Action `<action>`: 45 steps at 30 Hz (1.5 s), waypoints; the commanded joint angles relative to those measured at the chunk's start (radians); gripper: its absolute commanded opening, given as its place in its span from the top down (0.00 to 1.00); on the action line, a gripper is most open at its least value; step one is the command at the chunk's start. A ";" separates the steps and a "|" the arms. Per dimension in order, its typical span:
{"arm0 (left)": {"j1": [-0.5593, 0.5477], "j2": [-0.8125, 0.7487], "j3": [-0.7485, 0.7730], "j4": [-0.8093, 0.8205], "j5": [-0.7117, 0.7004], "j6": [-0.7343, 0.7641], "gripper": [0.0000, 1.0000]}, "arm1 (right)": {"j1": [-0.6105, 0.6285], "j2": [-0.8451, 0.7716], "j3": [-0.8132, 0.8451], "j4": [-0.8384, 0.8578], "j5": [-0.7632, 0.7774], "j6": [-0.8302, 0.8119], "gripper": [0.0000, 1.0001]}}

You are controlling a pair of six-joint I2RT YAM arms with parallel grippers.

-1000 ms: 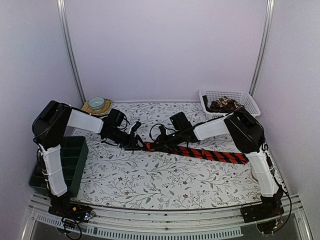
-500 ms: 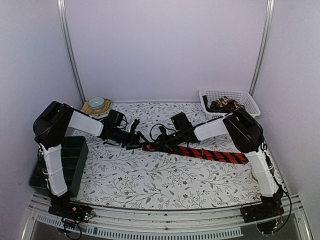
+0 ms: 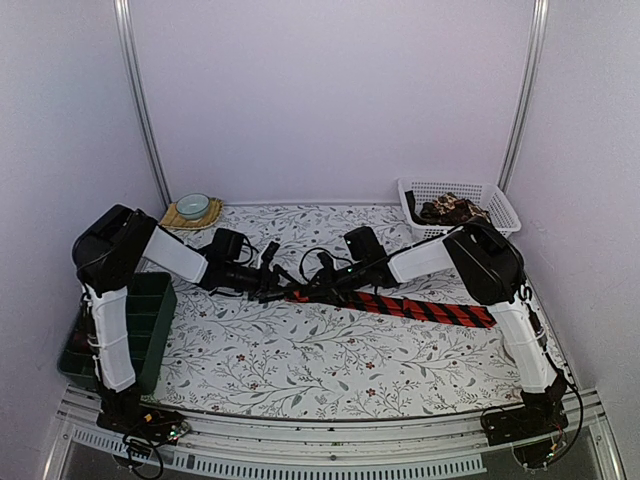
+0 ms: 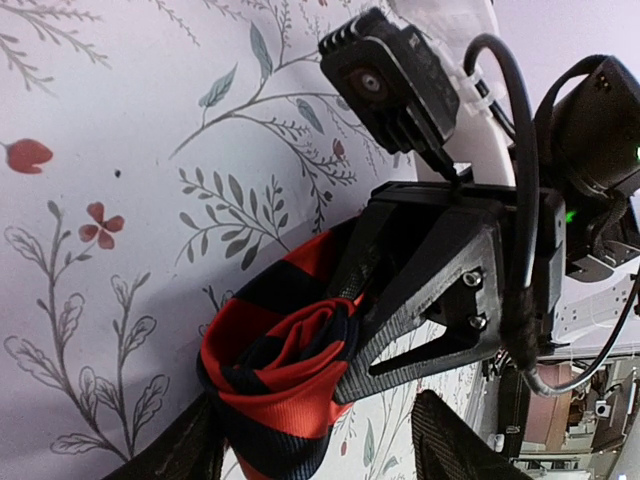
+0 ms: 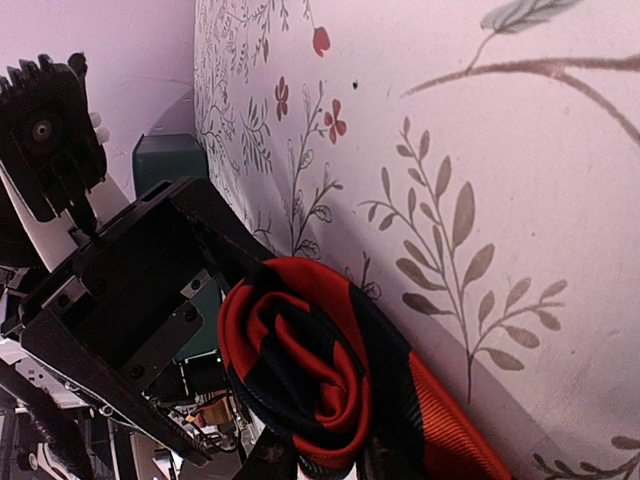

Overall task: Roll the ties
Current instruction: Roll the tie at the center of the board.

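Note:
A red tie with black stripes (image 3: 420,308) lies flat across the table's middle toward the right. Its left end is rolled into a small coil (image 4: 280,370), also seen end-on in the right wrist view (image 5: 310,370). My right gripper (image 3: 306,289) is shut on that coil, its fingers (image 4: 430,300) pinching into the roll from the right. My left gripper (image 4: 320,455) is open around the coil. One of its fingers (image 4: 185,450) sits against the coil's side and the other stands apart from it. Brown-patterned ties (image 3: 450,210) lie in the basket.
A white basket (image 3: 502,207) stands at the back right. A green bin (image 3: 140,320) sits at the left edge beside the left arm. A pale bowl on a mat (image 3: 193,206) is at the back left. Black cables loop above both wrists.
My left gripper has opened off the coil and moved a little to the right. The right gripper stays shut on the roll, and the tie has not moved.

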 commanded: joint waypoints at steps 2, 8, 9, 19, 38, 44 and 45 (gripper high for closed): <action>-0.005 0.090 -0.100 -0.067 0.012 -0.067 0.38 | -0.012 0.128 -0.036 -0.046 0.044 0.005 0.80; -0.008 0.127 -0.090 0.001 0.036 -0.112 0.44 | -0.012 0.135 -0.036 -0.036 0.036 0.010 0.80; -0.007 0.133 -0.085 0.006 0.036 -0.115 0.45 | -0.012 0.134 -0.036 -0.036 0.036 0.009 0.80; -0.004 0.177 -0.101 0.069 0.015 -0.164 0.70 | -0.013 0.128 -0.041 -0.039 0.035 0.004 0.81; 0.031 0.100 -0.103 -0.108 -0.087 -0.070 1.00 | -0.022 -0.060 -0.046 -0.154 0.068 -0.139 0.47; 0.049 0.018 -0.003 -0.395 -0.241 0.097 1.00 | -0.022 -0.231 -0.007 -0.323 0.111 -0.318 0.41; 0.055 0.005 0.012 -0.439 -0.266 0.113 1.00 | -0.023 -0.266 -0.009 -0.354 0.136 -0.350 0.41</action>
